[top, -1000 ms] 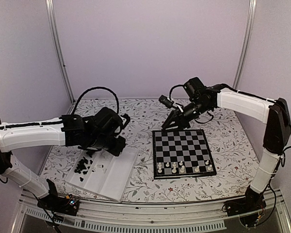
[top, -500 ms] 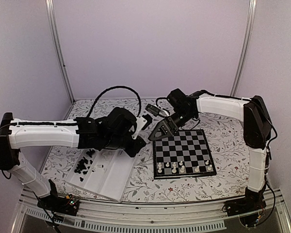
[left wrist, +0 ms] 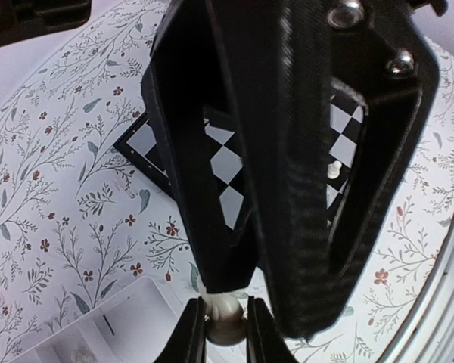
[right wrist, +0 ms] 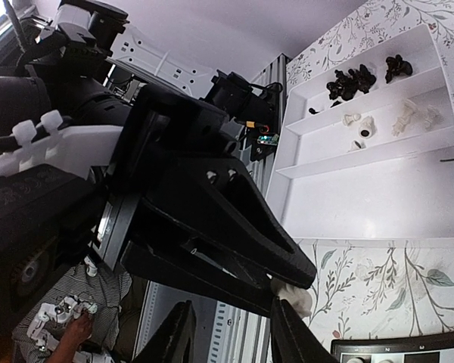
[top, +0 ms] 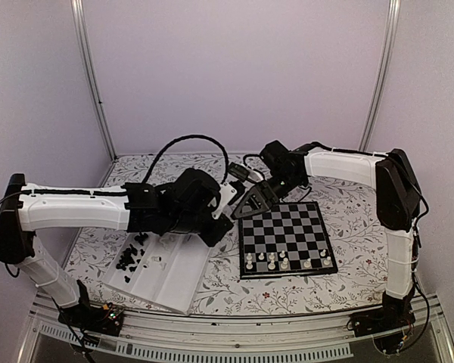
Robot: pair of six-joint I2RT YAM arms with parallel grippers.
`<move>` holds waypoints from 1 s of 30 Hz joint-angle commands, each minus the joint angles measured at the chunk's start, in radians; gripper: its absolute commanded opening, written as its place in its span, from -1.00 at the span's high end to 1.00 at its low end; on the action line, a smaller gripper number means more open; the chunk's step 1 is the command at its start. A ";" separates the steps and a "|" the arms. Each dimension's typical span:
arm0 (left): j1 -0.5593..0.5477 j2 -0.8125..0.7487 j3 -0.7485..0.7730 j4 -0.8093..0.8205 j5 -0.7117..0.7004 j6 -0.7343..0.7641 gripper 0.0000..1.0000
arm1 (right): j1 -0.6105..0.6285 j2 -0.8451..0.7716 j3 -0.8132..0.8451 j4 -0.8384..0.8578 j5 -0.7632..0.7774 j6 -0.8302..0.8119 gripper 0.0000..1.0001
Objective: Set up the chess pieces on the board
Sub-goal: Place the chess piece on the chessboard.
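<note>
My left gripper [left wrist: 225, 316] is shut on a cream-white chess piece [left wrist: 227, 327], round end showing between the fingers. In the top view the left gripper [top: 224, 227] hangs just off the board's [top: 287, 231] far left corner. There it meets my right gripper [top: 242, 211], which fills most of the left wrist view. The right gripper [right wrist: 231, 311] stands open; its right finger [right wrist: 287, 333] is next to the held white piece [right wrist: 296, 296]. Several white pieces [top: 286, 262] stand on the board's near rows.
A white compartment tray [top: 174, 266] lies left of the board, with black pieces [top: 129, 257] along its left side. The right wrist view shows the tray [right wrist: 378, 174] holding black pieces [right wrist: 352, 79] and a few white ones [right wrist: 363, 125]. The tabletop has a floral cloth.
My left arm has swung right from the tray to the board's corner with the white piece. The right arm has come down and left to meet it, its jaws narrowing slightly.
</note>
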 commanded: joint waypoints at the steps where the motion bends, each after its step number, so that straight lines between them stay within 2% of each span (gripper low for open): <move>1: -0.030 0.003 0.047 0.039 0.000 0.010 0.84 | 0.000 0.025 0.024 0.013 0.034 0.013 0.28; 9: -0.029 0.001 0.039 0.008 -0.014 -0.003 0.85 | -0.056 -0.040 0.034 0.005 0.081 0.004 0.19; 20: -0.031 0.008 0.051 0.018 -0.021 0.002 0.85 | -0.026 -0.012 0.009 0.007 0.082 0.017 0.14; 30: -0.034 0.016 0.054 0.022 -0.038 0.007 0.85 | -0.004 0.019 0.008 -0.010 0.050 0.013 0.34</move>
